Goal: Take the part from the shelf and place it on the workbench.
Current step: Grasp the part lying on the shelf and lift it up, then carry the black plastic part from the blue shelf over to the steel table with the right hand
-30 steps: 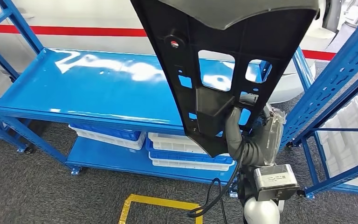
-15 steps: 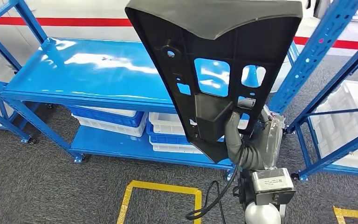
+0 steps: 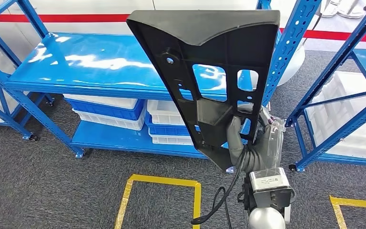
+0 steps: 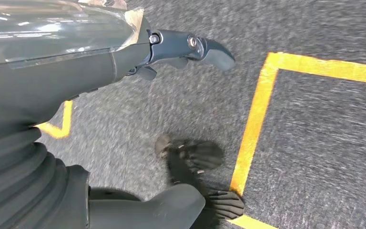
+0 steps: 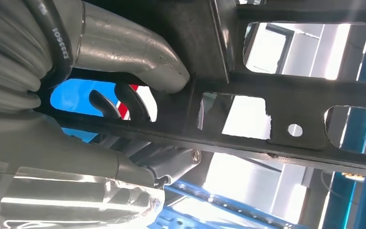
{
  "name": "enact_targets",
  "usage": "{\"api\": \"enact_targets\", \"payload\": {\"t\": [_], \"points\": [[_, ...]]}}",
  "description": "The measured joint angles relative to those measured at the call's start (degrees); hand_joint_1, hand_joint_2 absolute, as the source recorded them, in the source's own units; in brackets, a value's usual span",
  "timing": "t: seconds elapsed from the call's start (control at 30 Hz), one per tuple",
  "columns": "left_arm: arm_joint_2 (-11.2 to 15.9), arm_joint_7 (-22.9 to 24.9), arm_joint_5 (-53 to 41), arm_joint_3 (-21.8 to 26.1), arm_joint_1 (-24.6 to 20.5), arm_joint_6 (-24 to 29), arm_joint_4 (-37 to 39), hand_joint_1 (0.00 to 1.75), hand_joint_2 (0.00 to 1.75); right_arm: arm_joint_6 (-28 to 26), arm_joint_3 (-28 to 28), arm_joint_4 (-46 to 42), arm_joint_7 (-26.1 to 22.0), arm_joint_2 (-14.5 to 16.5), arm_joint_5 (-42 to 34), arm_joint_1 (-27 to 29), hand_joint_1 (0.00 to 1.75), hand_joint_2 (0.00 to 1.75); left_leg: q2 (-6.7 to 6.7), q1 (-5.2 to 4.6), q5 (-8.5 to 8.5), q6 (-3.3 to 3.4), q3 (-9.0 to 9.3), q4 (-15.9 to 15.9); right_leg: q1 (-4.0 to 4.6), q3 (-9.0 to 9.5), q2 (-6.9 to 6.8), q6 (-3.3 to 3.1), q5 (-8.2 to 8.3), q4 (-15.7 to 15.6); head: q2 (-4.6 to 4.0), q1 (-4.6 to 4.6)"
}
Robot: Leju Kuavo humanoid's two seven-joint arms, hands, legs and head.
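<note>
Looks like a factory or warehouse floor to me: blue steel shelving racks (image 3: 95, 71) behind the fingers, stacked blue and white plastic crates (image 3: 107, 112) on the lower shelf, grey carpet-like floor (image 3: 43, 191) with yellow tape markings (image 3: 159, 181).

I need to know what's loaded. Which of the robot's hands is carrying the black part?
The right hand: it grips the black part near its narrow lower end. The left hand hangs over the floor.

Matt black plastic part (image 3: 209, 71), glossy blue metal shelf (image 3: 100, 67), rough grey carpet (image 3: 43, 191)
</note>
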Motion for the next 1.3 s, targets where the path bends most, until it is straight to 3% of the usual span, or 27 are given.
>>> {"api": "enact_targets", "payload": {"t": [0.03, 0.1, 0.17, 0.23, 0.27, 0.33, 0.4, 0.47, 0.5, 0.57, 0.6, 0.63, 0.7, 0.73, 0.77, 0.8, 0.83, 0.87, 0.9, 0.97, 1.03, 1.1, 1.13, 1.17, 1.23, 1.27, 1.3], "points": [[-0.1, -0.1, 0.0, 0.0, -0.1, 0.0, 0.0, 0.00, 1.75, 0.0, 0.0, 0.1, 0.1, 0.0, -0.2, -0.2, 1.75, 1.75, 0.04, -0.19, 0.28, 0.15, 0.73, -1.4, 0.25, -0.37, -0.02, 0.36, 0.53, 0.1, 0.00, 0.01], [-0.3, -0.1, 0.0, 0.0, -0.3, -0.2, 0.0, 0.00, 1.75, 0.1, 0.0, 0.3, 0.1, -0.2, -0.7, -0.8, 1.75, 1.75, 0.27, 0.12, 0.62, 0.43, 0.24, -3.1, 0.55, -1.56, -0.07, 0.78, 0.68, 0.8, 0.00, 0.13], [-0.6, -0.3, 0.1, 0.0, -0.4, -0.4, 0.0, 0.00, 1.75, 0.0, 0.0, 0.7, 0.1, -0.5, -1.6, -1.6, 1.75, 1.75, 0.53, 0.30, 1.78, 1.16, -1.00, -4.2, 0.61, -3.64, -0.03, 0.36, -2.73, 4.5, 0.00, 0.29], [-0.7, -0.5, 0.3, 0.0, -0.5, -0.5, 0.0, 0.00, 1.75, 0.0, 0.0, 1.4, 0.1, -0.8, -2.5, -2.5, 1.75, 1.75, 0.67, 0.04, 3.43, 1.68, -2.96, -4.0, 0.40, -5.75, 0.00, -0.16, -7.74, 11.5, 0.00, 0.47], [-0.7, -0.5, 0.4, 0.0, -0.5, -0.5, 0.0, 0.00, 1.75, -0.1, 0.0, 1.6, 0.1, -1.0, -2.8, -2.9, 1.75, 1.75, 0.74, -0.09, 4.21, 1.68, -3.97, -4.0, 0.31, -6.21, 0.01, 0.01, -9.04, 14.8, 0.00, 0.52], [-0.7, -0.5, 0.6, 0.0, -0.5, -0.5, 0.0, 0.00, 1.75, -0.1, 0.0, 2.2, 0.1, -1.4, -3.1, -3.4, 1.75, 1.75, 0.91, -0.24, 5.83, 1.56, -6.12, -3.9, 0.23, -5.03, 0.00, 1.19, -8.13, 17.3, 0.00, 0.56], [-0.7, -0.5, 0.6, 0.0, -0.6, -0.5, 0.0, 0.00, 1.75, -0.1, 0.0, 2.6, 0.1, -1.6, -3.3, -3.9, 1.75, 1.75, 0.99, -0.29, 7.29, 1.25, -8.16, -3.4, 0.22, -0.06, -0.01, 2.10, -5.60, 12.1, 0.00, 0.57], [-0.7, -0.5, 0.7, 0.0, -0.6, -0.4, 0.0, 0.00, 1.75, -0.4, 0.1, 2.8, 0.2, -1.8, -3.7, -4.5, 1.75, 1.75, 0.97, -0.48, 8.37, 0.76, -9.62, -2.7, 0.45, 6.13, -0.01, 1.58, -6.19, 3.3, 0.00, 0.50], [-0.7, -0.5, 0.9, 0.0, -0.6, -0.3, 0.0, 0.00, 1.75, -0.7, 0.1, 3.0, 0.2, -1.9, -4.0, -4.9, 1.75, 1.75, 0.97, -0.56, 8.90, 0.49, -9.99, -2.5, 0.57, 7.81, 0.01, 1.12, -7.00, 0.3, 0.00, 0.46], [-0.7, -0.7, 1.4, 0.1, -0.5, 0.0, 0.0, 0.00, 1.75, -1.1, 0.2, 3.4, 0.3, -2.1, -4.7, -5.4, 1.75, 1.75, 0.96, -0.57, 9.90, 0.03, -10.41, -2.4, 0.48, 7.99, 0.04, 0.34, -7.29, -1.4, 0.00, 0.32], [-0.7, -0.8, 1.7, 0.2, -0.4, 0.2, 0.0, 0.00, 1.75, -1.3, 0.2, 3.8, 0.3, -2.3, -5.0, -5.7, 1.75, 1.75, 0.85, -0.44, 9.69, -0.26, -10.71, -2.2, 0.21, 7.53, -0.04, 0.00, -6.79, -1.4, 0.00, 0.33], [-0.7, -0.9, 2.0, 0.3, -0.3, 0.2, 0.0, 0.00, 1.75, -1.3, 0.3, 4.1, 0.3, -2.4, -5.3, -6.1, 1.75, 1.75, 0.72, -0.26, 8.21, -0.65, -11.24, -1.2, -0.05, 7.00, -0.13, -0.51, -6.14, -1.4, 0.00, 0.25], [-0.6, -1.0, 2.4, 0.4, 0.0, 0.3, 0.0, 0.00, 1.75, -1.4, 0.5, 5.0, 0.2, -2.6, -5.6, -6.9, 1.75, 1.75, 0.50, 0.21, 2.64, -1.57, -12.88, 3.9, -0.32, 5.74, -0.29, -1.28, -4.72, -1.4, 0.00, 0.08], [-0.6, -1.1, 2.5, 0.4, 0.1, 0.3, 0.0, 0.00, 1.75, -1.4, 0.6, 5.3, 0.2, -2.7, -5.7, -7.3, 1.75, 1.75, 0.48, 0.45, -0.34, -2.01, -13.84, 7.8, -0.32, 5.03, -0.31, -1.46, -3.98, -1.3, 0.00, 0.02], [-0.6, -1.2, 2.5, 0.4, 0.2, 0.3, 0.0, 0.00, 1.75, -1.4, 0.6, 5.7, 0.1, -2.8, -5.7, -7.5, 1.75, 1.75, 0.47, 0.71, -2.05, -2.37, -14.51, 11.4, -0.32, 4.28, -0.32, -1.39, -3.29, -1.3, 0.00, 0.00], [-0.6, -1.2, 2.6, 0.5, 0.2, 0.3, 0.0, 0.00, 1.75, -1.4, 0.7, 6.0, 0.0, -3.0, -5.7, -7.7, 1.75, 1.75, 0.47, 0.99, -2.49, -2.69, -14.65, 14.1, -0.34, 3.48, -0.34, -1.24, -2.61, -1.1, 0.00, 0.01], [-0.6, -1.3, 2.6, 0.5, 0.2, 0.3, 0.0, 0.00, 1.75, -1.5, 0.7, 6.3, -0.1, -3.1, -5.7, -7.8, 1.75, 1.75, 0.49, 1.26, -1.74, -2.94, -13.92, 14.9, -0.39, 2.56, -0.36, -1.02, -2.03, -1.0, 0.00, 0.00], [-0.5, -1.4, 2.6, 0.6, 0.2, 0.2, 0.0, 0.00, 1.75, -1.7, 0.7, 6.6, -0.3, -3.3, -5.7, -7.8, 1.75, 1.75, 0.50, 1.54, -0.23, -3.11, -11.95, 13.5, -0.49, 1.71, -0.38, -0.71, -1.54, -0.7, 0.00, -0.02], [-0.5, -1.4, 2.6, 0.6, 0.2, 0.2, 0.0, 0.00, 1.75, -1.9, 0.7, 6.7, -0.5, -3.5, -5.7, -7.8, 1.75, 1.75, 0.48, 1.81, 1.09, -3.21, -9.01, 10.1, -0.58, 1.02, -0.39, -0.40, -1.13, -0.5, 0.00, -0.02], [-0.5, -1.6, 2.6, 0.7, 0.2, 0.1, 0.0, 0.00, 1.75, -2.2, 0.7, 6.9, -0.9, -3.7, -5.7, -7.8, 1.75, 1.75, 0.22, 1.96, 1.39, -3.11, -2.71, 1.5, -0.54, 0.03, -0.40, 0.38, -0.40, 0.0, 0.00, -0.02], [-0.5, -1.7, 2.6, 0.7, 0.1, 0.1, 0.0, 0.00, 1.75, -2.3, 0.7, 7.0, -1.0, -3.8, -5.7, -7.8, 1.75, 1.75, -0.01, 1.60, 0.53, -2.61, -0.36, -2.5, -0.46, -0.40, -0.48, 1.25, 0.43, 0.0, 0.00, 0.07], [-0.5, -1.7, 2.6, 0.8, 0.2, 0.1, 0.0, 0.00, 1.75, -2.3, 0.7, 7.2, -1.1, -3.9, -5.7, -7.8, 1.75, 1.75, 0.18, 1.25, 1.32, -1.53, -1.19, -3.0, -0.53, -0.80, -0.53, 2.12, 1.09, 0.0, 0.00, 0.15], [-0.5, -1.7, 2.6, 0.8, 0.2, 0.1, 0.1, 0.00, 1.75, -2.4, 0.7, 7.2, -1.1, -4.0, -5.7, -7.7, 1.75, 1.75, 0.34, 1.14, 1.98, -0.85, -1.72, -3.1, -0.54, -1.43, -0.49, 2.17, 0.41, 0.7, 0.00, 0.15], [-0.5, -1.8, 2.7, 0.8, 0.1, 0.1, 0.1, 0.00, 1.75, -2.4, 0.7, 7.3, -1.1, -4.1, -5.7, -7.7, 1.75, 1.75, 0.53, 1.09, 2.78, -0.19, -2.42, -3.3, -0.51, -2.41, -0.43, 1.90, -1.27, 2.3, 0.00, 0.25], [-0.5, -1.8, 2.7, 0.9, 0.1, 0.1, 0.1, 0.00, 1.75, -2.5, 0.7, 7.5, -1.2, -4.4, -5.8, -7.7, 1.75, 1.75, 0.75, 0.83, 4.33, 0.64, -4.14, -3.4, -0.50, -4.96, -0.33, 0.86, -6.58, 9.0, 0.00, 0.48], [-0.5, -1.8, 2.8, 0.9, 0.1, 0.1, 0.1, 0.00, 1.75, -2.6, 0.7, 7.6, -1.3, -4.5, -5.8, -7.6, 1.75, 1.75, 0.82, 0.66, 5.12, 0.81, -5.18, -3.3, -0.51, -5.86, -0.30, 0.67, -8.60, 12.8, 0.00, 0.61], [-0.5, -1.8, 2.8, 1.1, 0.2, 0.1, 0.1, 0.00, 1.75, -2.6, 0.7, 7.7, -1.5, -4.6, -5.9, -7.6, 1.75, 1.75, 0.87, 0.50, 5.86, 0.86, -6.19, -3.3, -0.51, -6.11, -0.28, 0.84, -9.51, 15.7, 0.00, 0.67]]}}
